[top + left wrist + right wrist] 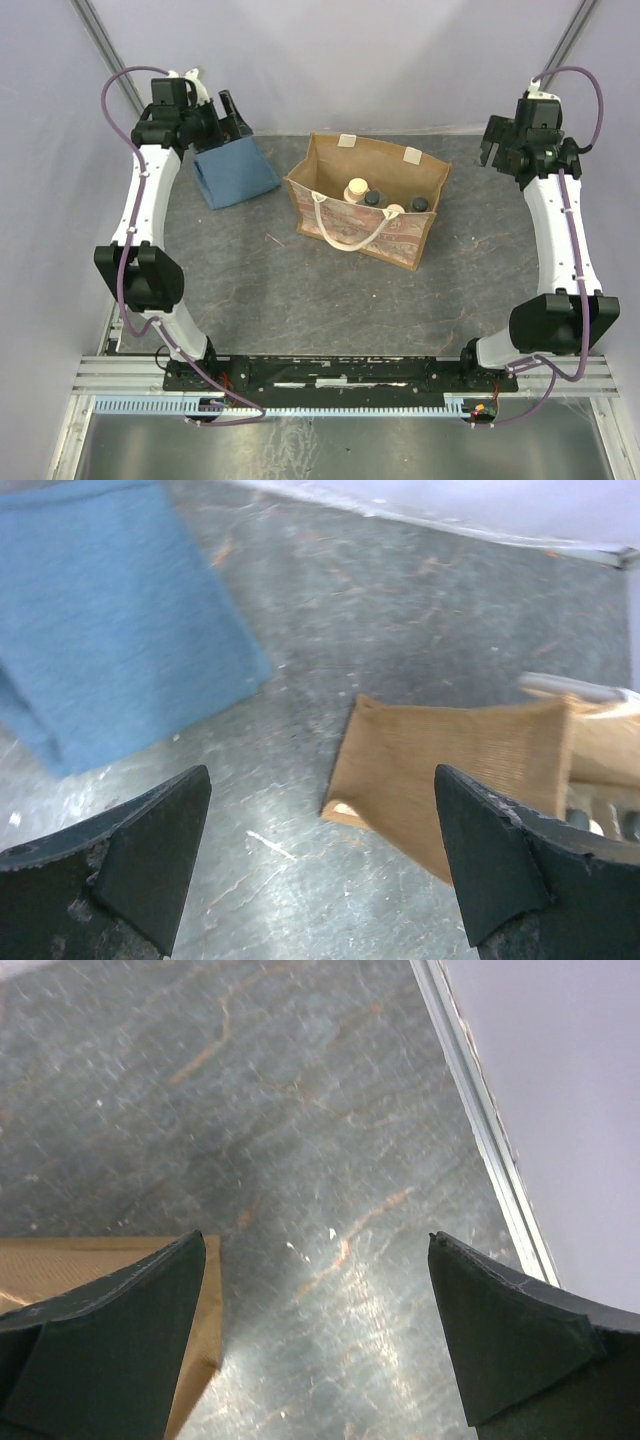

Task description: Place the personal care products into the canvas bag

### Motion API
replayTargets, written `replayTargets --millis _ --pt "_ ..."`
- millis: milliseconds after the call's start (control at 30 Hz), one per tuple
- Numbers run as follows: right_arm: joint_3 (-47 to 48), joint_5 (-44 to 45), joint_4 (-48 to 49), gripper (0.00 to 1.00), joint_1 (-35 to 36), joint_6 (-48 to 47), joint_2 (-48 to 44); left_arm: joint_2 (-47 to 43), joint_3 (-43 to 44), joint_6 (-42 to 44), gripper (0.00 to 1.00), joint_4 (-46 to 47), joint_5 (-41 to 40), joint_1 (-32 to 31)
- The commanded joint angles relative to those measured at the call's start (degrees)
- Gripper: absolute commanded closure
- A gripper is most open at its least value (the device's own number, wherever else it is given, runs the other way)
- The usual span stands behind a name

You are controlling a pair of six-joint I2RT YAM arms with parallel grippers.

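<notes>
While both arms are held raised over the far corners of the table (260,290), the canvas bag (400,238) is seen standing upright near the middle of the dark surface, its mouth open to the top camera. All four personal care products are found inside it. The beige bottle (356,189) with its cream cap is stood toward the left end, and one dark-capped bottle (372,198) is set just beside it. The pale yellow jar (395,211) is placed against the near wall, and the second dark-capped bottle (419,204) is lodged toward the right end. A cream rope handle (350,228) is draped down the printed near side.

A folded blue cloth (235,170) is laid to the left of the bag, apart from it. The left gripper (320,770) is held above the cloth's far edge. Its jaws are spread wide and nothing is held between them; the cloth and one end of the bag are seen below in its wrist view.

The right gripper (316,1235) is held beyond the bag's right end, near the side wall. Its jaws are likewise parted and nothing is grasped, with a corner of the bag visible under its left finger.
</notes>
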Motion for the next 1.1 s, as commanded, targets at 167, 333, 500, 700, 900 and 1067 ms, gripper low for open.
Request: replayTargets --millis 167,333,500,700,900,1067 --pt "-6.5 2.6 -3.5 0.00 -0.8 -0.2 -5.5 0.2 -3.6 -3.7 0.01 -3.6 -10.4 0.5" --pt "-7.7 2.5 -3.2 0.00 -1.2 -0.3 -6.5 -1.9 -5.0 -3.1 0.00 -3.1 -15.4 0.5" --pt "-7.8 2.6 -3.1 0.00 -1.4 -0.3 -7.0 -3.6 -7.1 -3.1 0.00 -1.9 -15.4 0.5" --pt "-7.9 2.7 -3.6 0.00 -1.4 -0.3 -7.6 -4.3 -9.3 -2.7 0.00 -0.8 -14.5 0.5" --pt "-8.1 2.6 -4.4 0.00 -1.4 -0.4 -8.3 -4.4 -10.3 -2.7 0.00 0.1 -13.9 0.5" --pt "-8.8 2.6 -4.6 0.00 -1.4 -1.0 -8.9 -4.7 -11.3 -2.4 0.00 0.9 -12.7 0.5"
